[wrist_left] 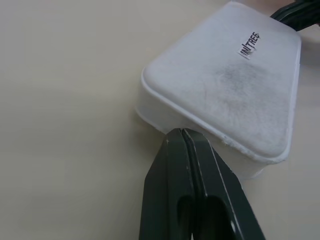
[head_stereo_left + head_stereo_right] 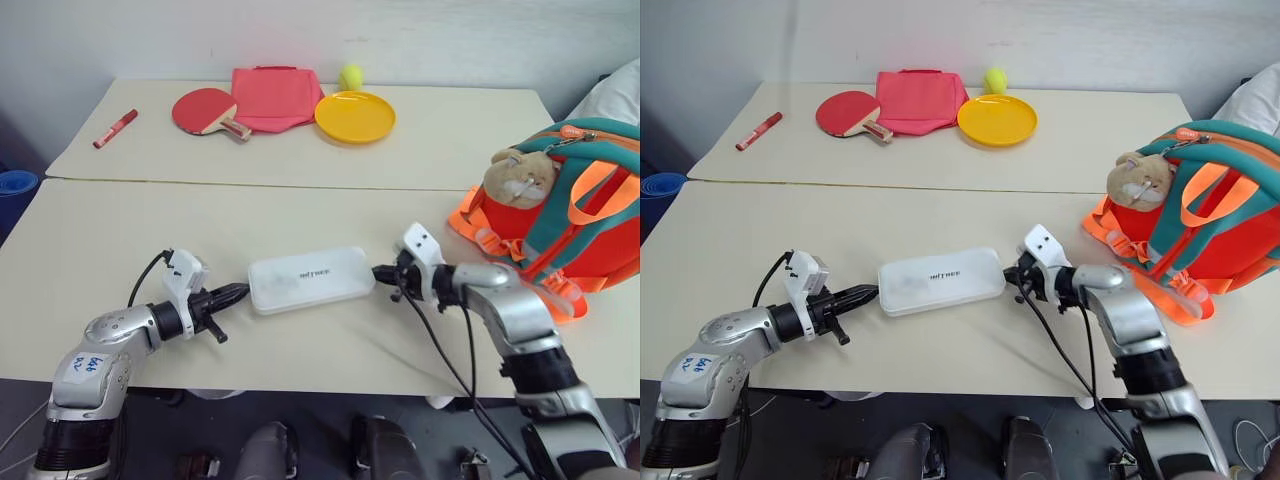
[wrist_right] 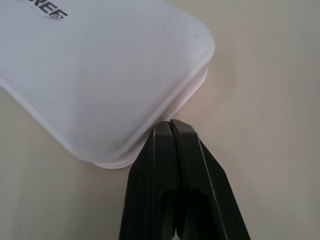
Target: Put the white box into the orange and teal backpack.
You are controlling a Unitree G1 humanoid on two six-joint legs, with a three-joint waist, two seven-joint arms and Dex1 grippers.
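Left gripper [image 2: 240, 291] and right gripper [image 2: 380, 272] both clenched, tips pressed to opposite short ends of the white box [image 2: 310, 279], likely to squeeze and lift it between them; box flat on the table [image 2: 120, 240]; backpack [image 2: 575, 215] off right, bare tabletop between.

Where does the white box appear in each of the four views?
Left eye view: white box at centre, lying flat on the table between both pincers.
Right eye view: centre, slightly lower left.
Left wrist view: upper right, beyond the shut fingers.
Right wrist view: upper left.
Shared landmark: the dark lettering on its lid.
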